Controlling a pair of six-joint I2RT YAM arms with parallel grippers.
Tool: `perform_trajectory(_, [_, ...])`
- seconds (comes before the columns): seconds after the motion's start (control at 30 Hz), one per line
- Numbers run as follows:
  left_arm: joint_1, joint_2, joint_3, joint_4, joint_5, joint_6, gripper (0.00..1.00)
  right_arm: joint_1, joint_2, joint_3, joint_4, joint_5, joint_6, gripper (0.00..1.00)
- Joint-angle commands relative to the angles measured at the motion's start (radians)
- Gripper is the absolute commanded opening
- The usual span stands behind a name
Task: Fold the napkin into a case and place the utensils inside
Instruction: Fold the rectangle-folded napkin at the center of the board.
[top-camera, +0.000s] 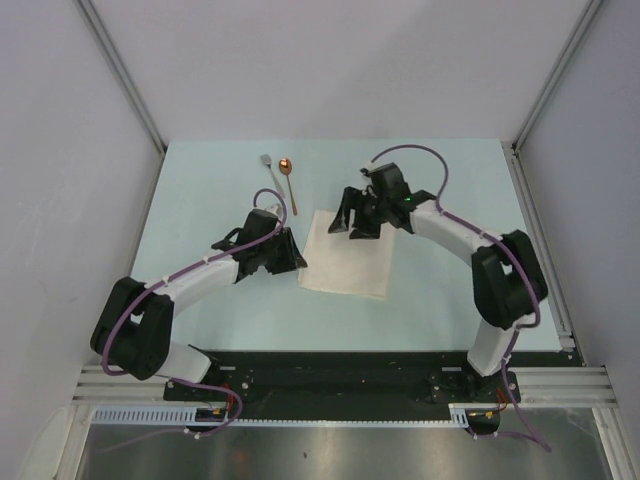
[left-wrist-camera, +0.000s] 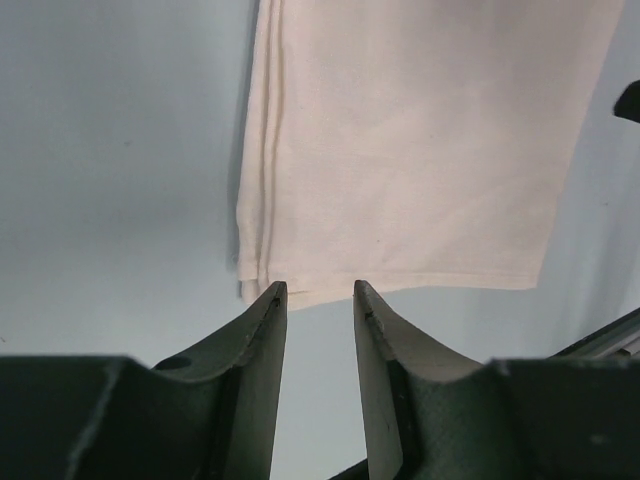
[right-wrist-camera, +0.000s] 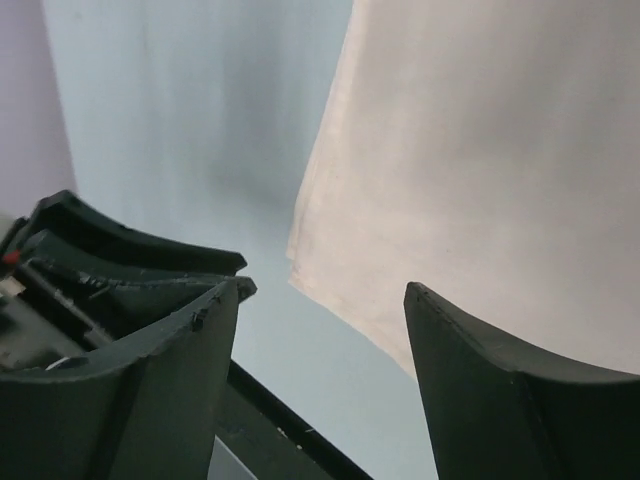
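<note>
A robotics lab cell, shown by grey-white wall panels (top-camera: 330, 60) in aluminium framing (top-camera: 122, 75) around a pale mint tabletop (top-camera: 200, 190) and two white-and-black robot arms (top-camera: 200, 275) mounted on a black base plate (top-camera: 340, 375)

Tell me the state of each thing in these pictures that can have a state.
napkin, folded in layers, lying flat on the table.
fork, lying flat beyond the napkin, outside it.
spoon, lying flat beside the fork, outside the napkin.
left gripper, open, empty, at the napkin's edge.
right gripper, open wide, empty, above the napkin's far edge.
</note>
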Motion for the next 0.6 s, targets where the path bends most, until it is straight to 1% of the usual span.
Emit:
perform_trajectory(0.0, [0.008, -0.01, -0.003, 0.042, 0.027, -0.036, 0.38, -0.052, -0.06, -0.207, 0.153, -0.157, -0.045, 0.73])
perform_trajectory(0.07, [0.006, -0.013, 0.003, 0.04, 0.023, -0.036, 0.38, -0.029, -0.06, -0.243, 0.229, -0.182, -0.022, 0.73])
perform_trajectory(0.13, [0.008, -0.005, 0.01, 0.036, 0.015, -0.034, 0.38, -0.003, -0.045, -0.246, 0.249, -0.177, -0.011, 0.72])
perform_trajectory(0.2, [0.01, 0.016, 0.021, 0.035, 0.024, -0.024, 0.4, 0.001, -0.02, -0.237, 0.266, -0.191, 0.006, 0.67])
perform_trajectory(0.23, [0.011, 0.059, 0.032, 0.023, 0.039, -0.015, 0.41, 0.0, -0.02, -0.229, 0.259, -0.191, 0.006, 0.65])
perform_trajectory(0.33, [0.011, 0.118, 0.081, -0.021, 0.035, 0.021, 0.42, -0.014, -0.066, -0.227, 0.176, -0.132, -0.016, 0.62])
perform_trajectory(0.37, [0.011, 0.145, 0.09, -0.029, 0.021, 0.027, 0.43, -0.017, -0.087, -0.224, 0.114, -0.087, -0.048, 0.6])
perform_trajectory(0.5, [0.008, 0.211, 0.15, -0.072, -0.022, 0.05, 0.45, -0.031, -0.211, -0.243, -0.04, 0.01, -0.111, 0.59])
perform_trajectory(0.57, [0.008, 0.243, 0.191, -0.11, -0.062, 0.073, 0.46, -0.038, -0.255, -0.287, -0.1, 0.071, -0.125, 0.6])
